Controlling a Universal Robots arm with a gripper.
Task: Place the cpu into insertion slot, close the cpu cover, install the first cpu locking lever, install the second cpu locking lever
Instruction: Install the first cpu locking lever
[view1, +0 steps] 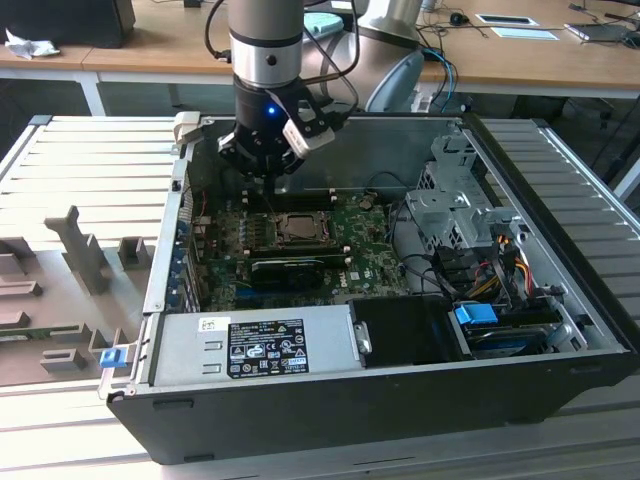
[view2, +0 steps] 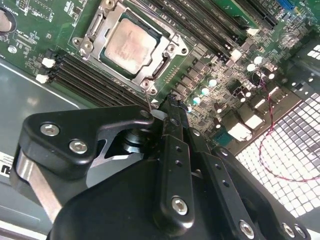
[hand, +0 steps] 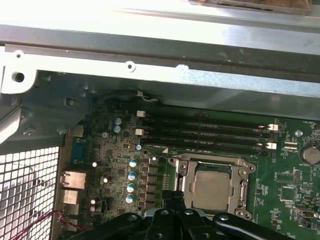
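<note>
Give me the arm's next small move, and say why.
Likely a short move of the gripper toward the nearest corner of the insertion slot: the cpu already lies seated, the cpu cover frames it, and the gripper hangs just beside that corner. Whether the cover is locked down, I cannot tell.

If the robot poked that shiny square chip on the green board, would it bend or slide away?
Probably neither. The cpu has a flat metal top, so it looks stiff. It sits framed by the cpu cover, so it likely wouldn't slide. Its smooth top might be slippery to pinch.
</note>
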